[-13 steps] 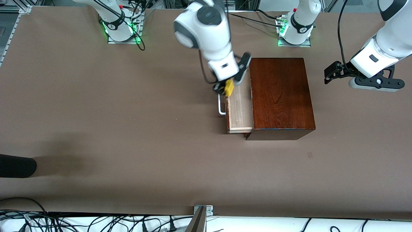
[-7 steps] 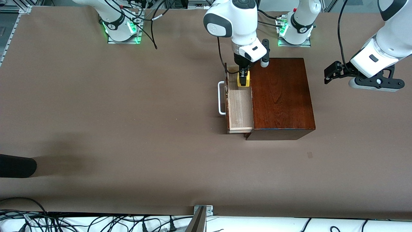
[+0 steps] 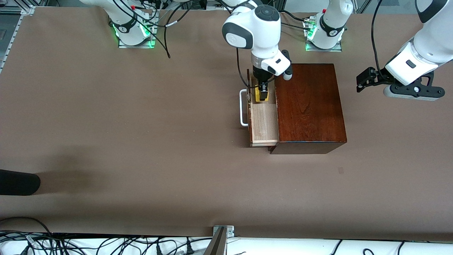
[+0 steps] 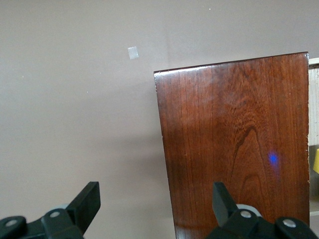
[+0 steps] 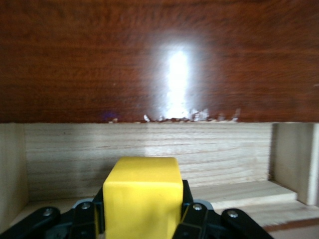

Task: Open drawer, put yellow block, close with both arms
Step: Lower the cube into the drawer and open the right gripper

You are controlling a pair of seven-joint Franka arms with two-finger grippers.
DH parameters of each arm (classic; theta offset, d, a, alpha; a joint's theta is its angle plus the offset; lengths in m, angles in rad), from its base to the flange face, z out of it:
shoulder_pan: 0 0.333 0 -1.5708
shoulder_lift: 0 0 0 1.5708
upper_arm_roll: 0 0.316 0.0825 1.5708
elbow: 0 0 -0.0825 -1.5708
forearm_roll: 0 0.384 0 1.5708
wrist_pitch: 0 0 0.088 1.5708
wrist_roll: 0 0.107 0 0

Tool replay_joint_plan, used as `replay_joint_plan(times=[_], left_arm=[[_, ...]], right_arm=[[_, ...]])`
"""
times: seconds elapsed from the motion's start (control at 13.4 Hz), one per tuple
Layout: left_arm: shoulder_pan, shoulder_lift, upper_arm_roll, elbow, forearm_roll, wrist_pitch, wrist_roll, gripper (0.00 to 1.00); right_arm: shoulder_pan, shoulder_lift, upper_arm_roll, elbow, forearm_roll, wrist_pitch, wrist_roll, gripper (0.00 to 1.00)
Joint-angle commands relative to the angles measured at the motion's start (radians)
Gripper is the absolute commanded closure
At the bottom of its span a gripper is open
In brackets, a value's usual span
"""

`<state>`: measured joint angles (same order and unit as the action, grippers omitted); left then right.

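Observation:
The drawer (image 3: 263,124) is pulled out of the dark wooden box (image 3: 308,106), its white handle (image 3: 242,108) toward the right arm's end. My right gripper (image 3: 262,95) is shut on the yellow block (image 3: 261,96) and holds it down in the drawer's end farther from the front camera. In the right wrist view the yellow block (image 5: 142,196) sits between the fingers, over the pale drawer floor (image 5: 239,191). My left gripper (image 3: 362,83) is open and empty, waiting in the air past the box's end; its wrist view shows the box top (image 4: 234,139).
The brown table (image 3: 141,134) stretches toward the right arm's end and toward the front camera. A dark object (image 3: 17,182) lies at the table's edge near the front camera. Cables (image 3: 106,244) run along the front edge.
My right gripper has carried the yellow block from above the drawer front over the open drawer and lowered it inside. The left arm has not moved.

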<state>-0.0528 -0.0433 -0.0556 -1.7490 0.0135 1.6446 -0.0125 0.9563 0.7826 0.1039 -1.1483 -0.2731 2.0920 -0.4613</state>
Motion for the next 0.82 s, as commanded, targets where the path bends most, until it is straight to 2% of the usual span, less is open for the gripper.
replay_joint_plan(times=[0.0, 0.45, 0.52, 0.67, 0.75], left_arm=[[0.002, 0.013, -0.003, 0.031, -0.015, -0.014, 0.023, 0.00], [0.002, 0.011, -0.003, 0.032, -0.014, -0.015, 0.028, 0.00], [0.002, 0.013, -0.003, 0.032, -0.014, -0.015, 0.028, 0.00], [0.002, 0.011, -0.003, 0.032, -0.014, -0.015, 0.026, 0.00], [0.002, 0.011, -0.003, 0.032, -0.014, -0.015, 0.026, 0.00]], right_arm=[[-0.017, 0.032, 0.007, 0.005, -0.009, 0.000, -0.020, 1.00], [-0.019, 0.055, 0.007, 0.005, -0.009, -0.001, -0.025, 1.00], [-0.019, 0.057, 0.005, 0.005, -0.009, -0.001, -0.020, 0.97], [-0.030, 0.053, 0.007, 0.005, -0.003, -0.006, -0.022, 0.72], [-0.039, 0.052, 0.007, 0.005, 0.003, -0.004, -0.023, 0.19]])
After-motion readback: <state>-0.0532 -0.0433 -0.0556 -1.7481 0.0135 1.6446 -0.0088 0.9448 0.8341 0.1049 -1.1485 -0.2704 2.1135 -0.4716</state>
